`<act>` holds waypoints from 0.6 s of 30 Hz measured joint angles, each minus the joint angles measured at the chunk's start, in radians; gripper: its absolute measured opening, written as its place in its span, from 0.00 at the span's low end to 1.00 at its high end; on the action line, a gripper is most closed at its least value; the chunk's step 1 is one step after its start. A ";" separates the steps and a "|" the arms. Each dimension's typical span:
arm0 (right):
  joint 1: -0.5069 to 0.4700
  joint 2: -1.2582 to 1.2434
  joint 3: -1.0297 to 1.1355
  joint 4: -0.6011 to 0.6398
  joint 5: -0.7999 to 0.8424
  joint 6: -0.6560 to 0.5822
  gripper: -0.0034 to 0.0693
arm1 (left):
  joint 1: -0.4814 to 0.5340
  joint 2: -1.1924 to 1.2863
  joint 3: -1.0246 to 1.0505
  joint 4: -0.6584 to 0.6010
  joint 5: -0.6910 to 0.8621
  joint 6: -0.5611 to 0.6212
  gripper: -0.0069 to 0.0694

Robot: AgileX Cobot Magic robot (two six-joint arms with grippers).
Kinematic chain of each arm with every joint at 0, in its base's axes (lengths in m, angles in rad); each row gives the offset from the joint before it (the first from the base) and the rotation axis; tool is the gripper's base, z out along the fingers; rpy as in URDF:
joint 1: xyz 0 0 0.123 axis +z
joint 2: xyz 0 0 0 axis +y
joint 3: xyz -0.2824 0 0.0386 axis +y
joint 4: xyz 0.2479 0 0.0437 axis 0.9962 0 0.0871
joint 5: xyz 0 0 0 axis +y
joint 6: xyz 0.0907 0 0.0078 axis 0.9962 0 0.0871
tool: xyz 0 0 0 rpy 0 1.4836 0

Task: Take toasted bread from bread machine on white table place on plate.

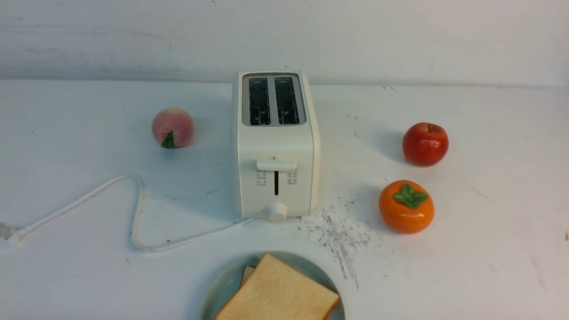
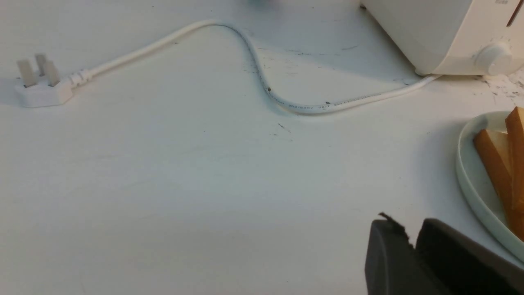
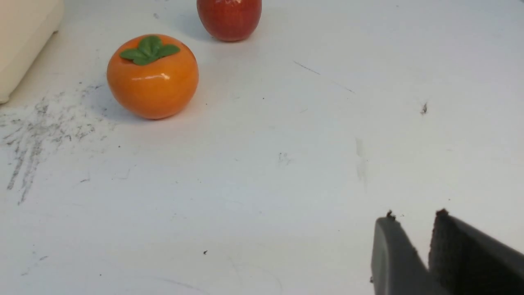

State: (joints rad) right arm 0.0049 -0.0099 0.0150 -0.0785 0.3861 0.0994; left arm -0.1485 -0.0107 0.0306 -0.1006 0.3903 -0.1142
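1. The toasted bread (image 1: 278, 295) lay on the plate (image 1: 222, 289) at the near edge of the counter (image 1: 489, 249), one slice stacked askew over the other; both slots of the bread machine (image 1: 275, 146) looked dark and empty.
2. By my reckoning the placing step was done and only clearing away was left.
3. My left claw (image 2: 411, 239) hung low over bare counter just beside the plate's rim, jaws a narrow gap apart, holding nothing.
4. My right claw (image 3: 411, 231) hovered over bare counter, well apart from the persimmon (image 3: 152, 78) and apple (image 3: 229, 18), jaws slightly parted, empty.
5. Further out sat the peach (image 1: 173, 127), left of the bread machine, and the cord (image 2: 262, 78) looping to its plug (image 2: 39, 84).
6. The next move, I judged, called for lifting both arms clear without nudging plate or cord.
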 joint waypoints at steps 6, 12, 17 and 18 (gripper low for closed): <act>0.000 0.000 0.000 0.000 0.000 0.000 0.28 | 0.000 0.000 0.000 0.000 0.000 0.000 0.23; 0.000 0.000 0.000 0.000 0.000 0.000 0.29 | 0.000 0.000 0.000 0.000 0.000 0.000 0.23; 0.000 0.000 0.000 0.000 0.000 0.000 0.29 | 0.000 0.000 0.000 0.000 0.000 0.000 0.24; 0.000 0.000 0.000 0.000 0.000 0.000 0.29 | 0.000 0.000 0.000 0.000 0.000 0.000 0.24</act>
State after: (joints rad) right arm 0.0049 -0.0099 0.0150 -0.0785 0.3861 0.0994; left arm -0.1485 -0.0107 0.0306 -0.1006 0.3903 -0.1142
